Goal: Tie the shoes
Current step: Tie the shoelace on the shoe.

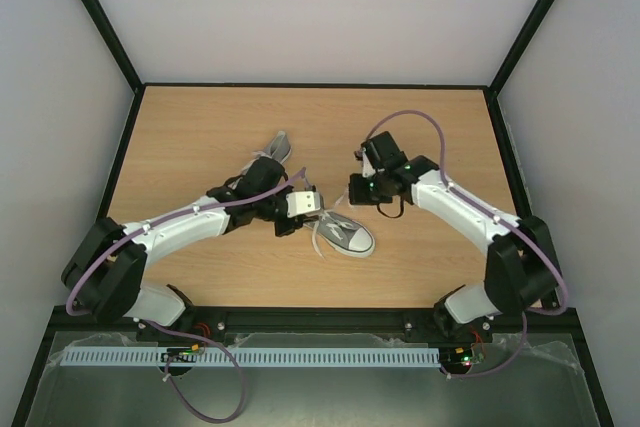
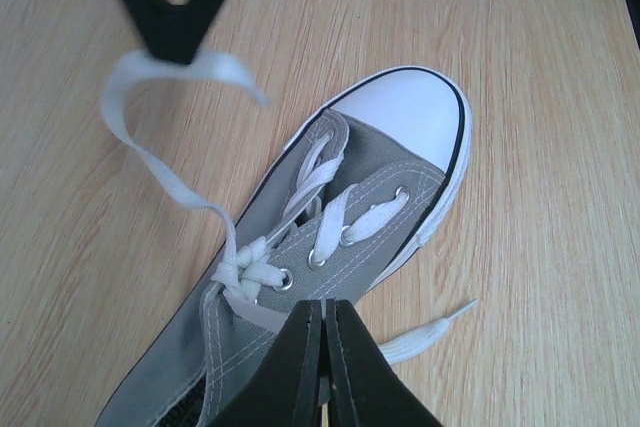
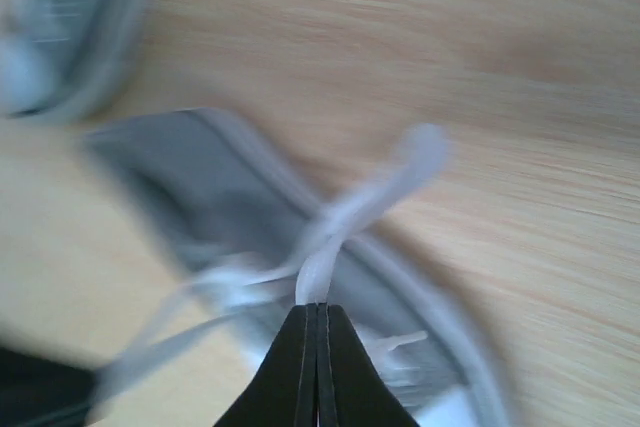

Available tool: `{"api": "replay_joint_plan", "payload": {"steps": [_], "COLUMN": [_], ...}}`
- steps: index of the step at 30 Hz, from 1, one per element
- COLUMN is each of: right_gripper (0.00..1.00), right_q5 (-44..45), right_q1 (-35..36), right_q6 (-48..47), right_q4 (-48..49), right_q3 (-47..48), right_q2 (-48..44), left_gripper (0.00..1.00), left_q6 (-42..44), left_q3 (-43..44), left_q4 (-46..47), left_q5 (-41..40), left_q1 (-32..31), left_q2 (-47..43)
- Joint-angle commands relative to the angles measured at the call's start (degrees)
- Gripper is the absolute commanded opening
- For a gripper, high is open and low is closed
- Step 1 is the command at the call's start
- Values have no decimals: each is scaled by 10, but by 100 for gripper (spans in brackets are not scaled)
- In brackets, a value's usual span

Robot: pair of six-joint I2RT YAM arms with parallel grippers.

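Note:
One grey shoe (image 1: 350, 237) with a white toe cap (image 2: 410, 107) lies mid-table, with a first knot (image 2: 240, 272) in its white laces. My left gripper (image 2: 326, 305) hovers over its side, shut on a lace whose free end (image 2: 430, 332) trails onto the wood. My right gripper (image 3: 317, 307) is shut on the other lace (image 3: 345, 222) and lifts it in a loop (image 2: 150, 147) above the shoe. In the top view the grippers are apart, the left (image 1: 318, 211) at this shoe's heel end and the right behind the shoe. The second shoe (image 1: 278, 150) lies farther back, partly behind my left arm.
The wooden table (image 1: 200, 127) is boxed in by a black frame and pale walls. The right wrist view is blurred. In it the second shoe (image 3: 60, 37) shows as a grey shape at the top left.

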Motion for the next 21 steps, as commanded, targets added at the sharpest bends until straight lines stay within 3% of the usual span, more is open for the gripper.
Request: {"api": "replay_joint_plan", "payload": {"steps": [1, 4, 10, 16, 21], "right_gripper": [1, 1, 1, 1, 1], "right_q5": [-327, -358, -306, -242, -234], "right_q1": [5, 12, 20, 60, 86], "right_q6": [37, 98, 267, 313, 297], "right_q4": [94, 165, 327, 379, 337], "right_q3": [-14, -21, -37, -33, -29], "right_q2": [-21, -2, 23, 61, 84], "left_gripper": [3, 3, 3, 2, 2], "left_q6": [0, 0, 3, 3, 3], "left_q3": [-19, -23, -24, -20, -18], "left_q4": [18, 19, 20, 23, 24], "left_q5": [5, 2, 3, 4, 2], "left_q1": [-4, -4, -4, -4, -4], "left_q2": [-18, -22, -22, -21, -22]}}
